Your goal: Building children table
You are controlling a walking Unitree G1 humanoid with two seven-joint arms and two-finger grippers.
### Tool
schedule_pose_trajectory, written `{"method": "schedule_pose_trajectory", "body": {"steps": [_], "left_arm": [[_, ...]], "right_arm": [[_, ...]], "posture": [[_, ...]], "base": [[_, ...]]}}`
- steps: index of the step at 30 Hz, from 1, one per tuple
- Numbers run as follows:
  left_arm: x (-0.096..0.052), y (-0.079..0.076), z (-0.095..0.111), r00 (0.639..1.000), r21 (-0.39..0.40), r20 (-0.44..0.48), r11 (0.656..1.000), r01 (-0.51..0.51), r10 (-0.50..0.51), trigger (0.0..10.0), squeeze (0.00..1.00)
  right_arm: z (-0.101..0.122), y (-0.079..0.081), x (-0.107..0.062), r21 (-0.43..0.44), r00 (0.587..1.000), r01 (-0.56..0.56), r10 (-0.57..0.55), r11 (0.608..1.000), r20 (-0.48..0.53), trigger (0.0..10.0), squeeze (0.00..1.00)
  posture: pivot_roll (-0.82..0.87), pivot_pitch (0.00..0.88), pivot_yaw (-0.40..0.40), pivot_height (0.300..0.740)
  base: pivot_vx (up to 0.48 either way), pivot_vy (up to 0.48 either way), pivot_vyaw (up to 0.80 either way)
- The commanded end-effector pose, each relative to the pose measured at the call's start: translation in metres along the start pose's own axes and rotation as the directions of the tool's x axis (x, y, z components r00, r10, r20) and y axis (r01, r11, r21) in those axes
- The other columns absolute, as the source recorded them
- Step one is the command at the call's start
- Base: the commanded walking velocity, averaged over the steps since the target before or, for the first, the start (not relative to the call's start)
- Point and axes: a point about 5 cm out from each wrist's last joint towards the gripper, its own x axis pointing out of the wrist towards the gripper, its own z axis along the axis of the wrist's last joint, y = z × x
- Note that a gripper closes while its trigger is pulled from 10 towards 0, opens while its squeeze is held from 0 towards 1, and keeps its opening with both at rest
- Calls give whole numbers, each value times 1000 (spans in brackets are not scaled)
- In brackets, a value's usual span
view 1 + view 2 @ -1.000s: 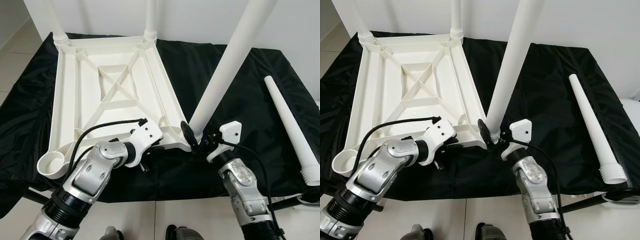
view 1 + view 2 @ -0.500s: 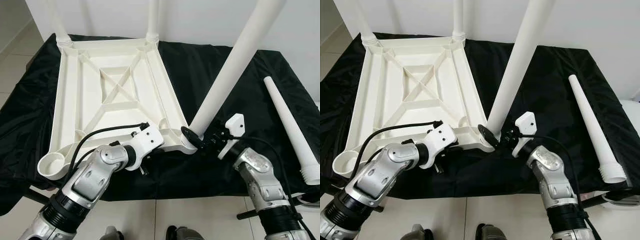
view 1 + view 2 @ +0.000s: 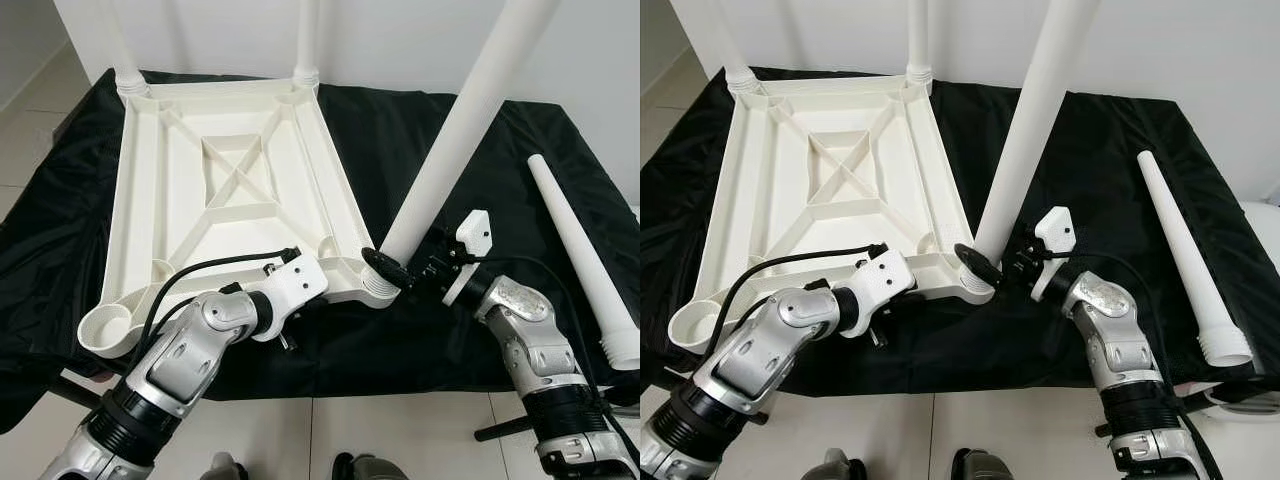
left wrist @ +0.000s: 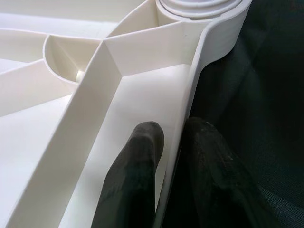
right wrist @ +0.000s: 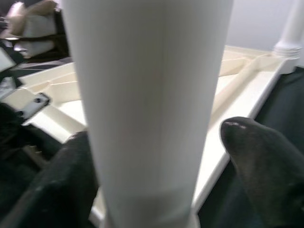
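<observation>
**Third leg brought onto its corner socket**

The right gripper is open around the leg near its foot; over the last second the gripper has turned around the leg, whose foot was already at the near corner of the upturned tabletop (image 3: pixel 225 190). That rim is pinched by the left gripper (image 4: pixel 166 142). A spare leg (image 3: pixel 580 250) lies apart on the black cloth (image 3: pixel 420 120); twisting home likely remains.

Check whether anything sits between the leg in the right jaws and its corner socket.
Nothing visible: the right gripper is open around the leg, with its base already at the tabletop's near corner socket.

left tool (image 4: pixel 166 156) clamped, right tool (image 5: pixel 156 190) open around the leg
</observation>
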Motion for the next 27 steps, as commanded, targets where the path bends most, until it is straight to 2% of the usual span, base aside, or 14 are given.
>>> {"method": "schedule_pose_trajectory", "body": {"steps": [1,2,5,6,16,20,27], "left_arm": [[2,-3,-12,998,-10,-56,1000,-5,5,10000,0],[2,-1,-12,998,-10,-59,1000,-14,14,10000,0],[2,0,-12,998,-9,-59,1000,-17,16,10000,0],[1,1,-12,998,-7,-58,1000,-19,19,10000,0],[2,5,-7,998,-10,-53,999,-40,39,10000,0],[1,11,-5,995,-32,-61,996,-80,78,10000,0],[1,14,-5,993,-48,-69,994,-101,98,10000,0]], "right_arm": [[-5,1,-2,31,999,-30,30,999,-22,4667,0],[-6,2,-4,41,998,-52,53,998,-32,1098,0],[-7,1,-5,42,998,-58,59,997,-34,1098,0],[-9,2,-7,51,995,-83,85,995,-51,0,0],[-11,5,-11,62,993,-96,100,993,-60,0,0],[-10,15,-7,92,998,-65,67,994,-22,0,0],[-10,22,-5,108,999,-48,49,993,-5,0,0]], "posture": [[-46,125,-36,740],[-47,126,-36,740],[-47,126,-36,740],[-48,127,-36,740],[-49,132,-35,740],[-48,136,-38,740],[-50,137,-36,740]], "base": [[0,0,0],[0,0,0],[0,0,0],[0,0,0],[0,0,0],[0,0,0],[0,0,0]]}}
